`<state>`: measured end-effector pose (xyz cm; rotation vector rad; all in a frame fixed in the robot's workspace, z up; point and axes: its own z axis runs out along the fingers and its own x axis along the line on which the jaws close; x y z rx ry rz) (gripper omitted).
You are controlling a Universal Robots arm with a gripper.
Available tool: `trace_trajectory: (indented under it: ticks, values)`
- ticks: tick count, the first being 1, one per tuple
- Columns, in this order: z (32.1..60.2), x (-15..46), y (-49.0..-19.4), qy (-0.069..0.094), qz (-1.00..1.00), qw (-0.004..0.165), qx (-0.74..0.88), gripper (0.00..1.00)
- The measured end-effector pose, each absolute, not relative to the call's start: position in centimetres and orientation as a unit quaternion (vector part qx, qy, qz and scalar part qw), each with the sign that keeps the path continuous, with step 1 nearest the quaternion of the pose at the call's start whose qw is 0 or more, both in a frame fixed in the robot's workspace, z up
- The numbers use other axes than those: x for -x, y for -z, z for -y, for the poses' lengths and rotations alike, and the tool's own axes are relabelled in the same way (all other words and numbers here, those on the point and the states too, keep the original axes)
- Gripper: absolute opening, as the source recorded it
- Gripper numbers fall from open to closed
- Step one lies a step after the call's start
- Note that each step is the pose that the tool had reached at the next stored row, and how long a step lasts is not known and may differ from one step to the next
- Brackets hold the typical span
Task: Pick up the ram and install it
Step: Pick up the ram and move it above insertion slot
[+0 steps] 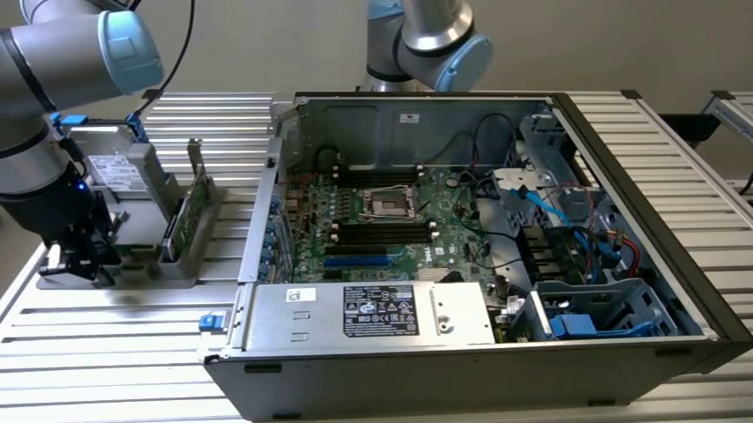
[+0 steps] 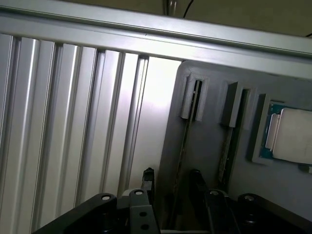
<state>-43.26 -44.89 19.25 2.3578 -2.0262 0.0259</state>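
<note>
Gripper [image 2: 170,179] seen with its jaws part open and nothing held. Two dark fingers [image 2: 147,181] are seen in the wrist view, with a bare gap between them. In that view the ram [image 2: 186,134] is lined up inside the gap, just beyond the fingertips. It is seen edge-on as a thin strip and is seated upright in a slot of the grey holder tray [image 2: 207,141]. No contact between fingers and ram can be made out.

A second ram stick [image 2: 227,151] is seated in the neighbouring slot, just outside one finger. Past it, a square silver processor chip [image 2: 292,134] is bedded in a recess of the same tray. On the gripper's other side the tray ends and the slatted aluminium table [image 2: 73,122] is exposed.

In the exterior view the gripper [image 1: 73,263] is placed low at the tray. A grey drive box [image 1: 118,172] with blue clips is stood behind it.

Well apart from the gripper, toward the exterior view's right, an open computer case [image 1: 471,379] is laid on the table. Its motherboard [image 1: 400,220] is uncovered.
</note>
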Motion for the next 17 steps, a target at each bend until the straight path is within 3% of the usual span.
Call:
trace_trajectory:
  ticks: [11, 14, 15, 17]
  values:
    - [44.86, 43.27, -19.25, -0.008, 0.654, 0.016, -0.756, 0.42]
    - [44.86, 43.27, -19.26, -0.008, 0.654, 0.017, -0.756, 0.40]
    - [44.86, 43.27, -19.25, -0.008, 0.654, 0.017, -0.756, 0.33]
    - [44.86, 43.27, -19.25, -0.008, 0.654, 0.017, -0.756, 0.33]
